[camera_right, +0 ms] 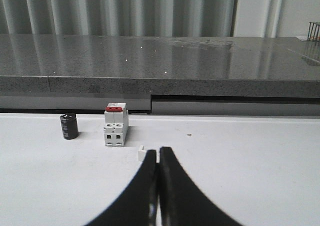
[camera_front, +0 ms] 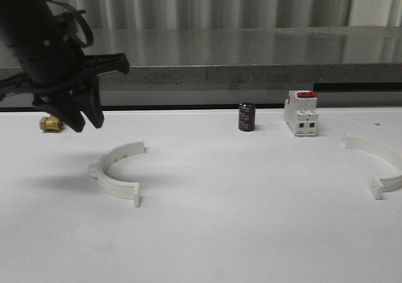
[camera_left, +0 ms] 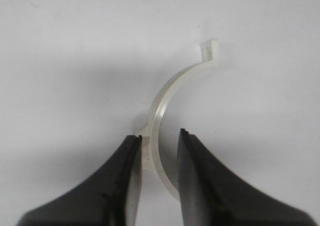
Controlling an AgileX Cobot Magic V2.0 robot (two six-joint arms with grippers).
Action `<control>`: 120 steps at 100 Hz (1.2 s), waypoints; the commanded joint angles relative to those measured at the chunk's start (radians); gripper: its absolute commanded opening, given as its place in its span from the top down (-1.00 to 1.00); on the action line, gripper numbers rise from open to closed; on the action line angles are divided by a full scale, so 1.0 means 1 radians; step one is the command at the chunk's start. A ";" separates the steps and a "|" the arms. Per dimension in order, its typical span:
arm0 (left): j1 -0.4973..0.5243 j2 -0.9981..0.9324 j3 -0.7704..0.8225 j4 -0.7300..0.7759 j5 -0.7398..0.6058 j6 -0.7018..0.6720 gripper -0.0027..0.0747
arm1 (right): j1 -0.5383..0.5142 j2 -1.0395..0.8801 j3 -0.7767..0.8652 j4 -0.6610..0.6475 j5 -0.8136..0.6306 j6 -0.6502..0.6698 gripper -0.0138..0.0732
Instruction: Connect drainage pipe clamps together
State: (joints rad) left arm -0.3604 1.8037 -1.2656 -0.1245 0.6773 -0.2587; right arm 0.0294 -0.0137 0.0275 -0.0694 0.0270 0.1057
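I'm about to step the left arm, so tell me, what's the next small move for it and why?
Probably lower the left gripper straight down, then close. In the left wrist view its open black fingers straddle the band of the near white plastic half-ring clamp, but the front view shows the gripper above the white table, not yet around that clamp. The other white half-ring clamp lies far to the right.

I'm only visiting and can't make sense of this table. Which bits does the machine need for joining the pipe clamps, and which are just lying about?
For the job:
- left clamp half, under the open left pincer
- right clamp half, near the table's right edge

Just lying about:
- dark cylinder
- red-topped switch block
- brass fitting
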 commanded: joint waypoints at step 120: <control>0.249 -1.068 0.739 0.057 -0.474 0.245 0.99 | -0.004 -0.016 -0.019 -0.002 -0.160 -0.003 0.69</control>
State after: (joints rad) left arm -0.1157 0.8204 -0.5568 -0.0565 0.3218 -0.0151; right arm 0.0294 -0.0137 0.0275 -0.0694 -0.0266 0.1057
